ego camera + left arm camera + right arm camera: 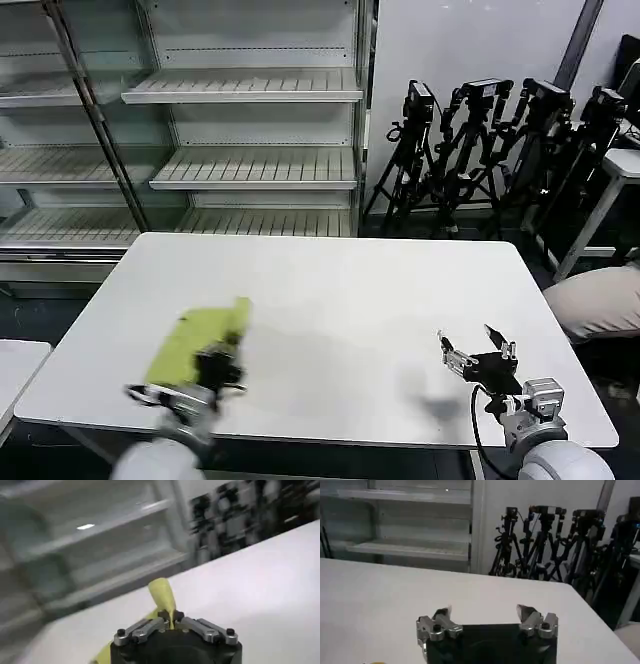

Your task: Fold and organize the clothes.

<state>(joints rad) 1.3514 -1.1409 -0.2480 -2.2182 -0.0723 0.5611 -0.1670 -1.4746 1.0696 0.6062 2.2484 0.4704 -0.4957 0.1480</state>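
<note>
At the lower left of the head view, your left gripper point(222, 372) is clenched on the shirt point(195, 340). The left wrist view confirms it: the jaws are pinched together on a peak of yellow-green cloth point(164, 597) that rises between them. The shirt hangs spread out in the air near the table's point(330, 300) left front edge, and that is your risk. Since you hold only a small pinch of thin fabric, I judge that a quick pull could slip it free, or swing the shirt past that edge.

At the lower right, your right gripper point(478, 352) hovers over bare table with its jaws spread and nothing between them, well apart from the shirt.

Count: one shirt, one table, two grippers. At the upper right, four tripods point(480, 150) stand behind the table.
</note>
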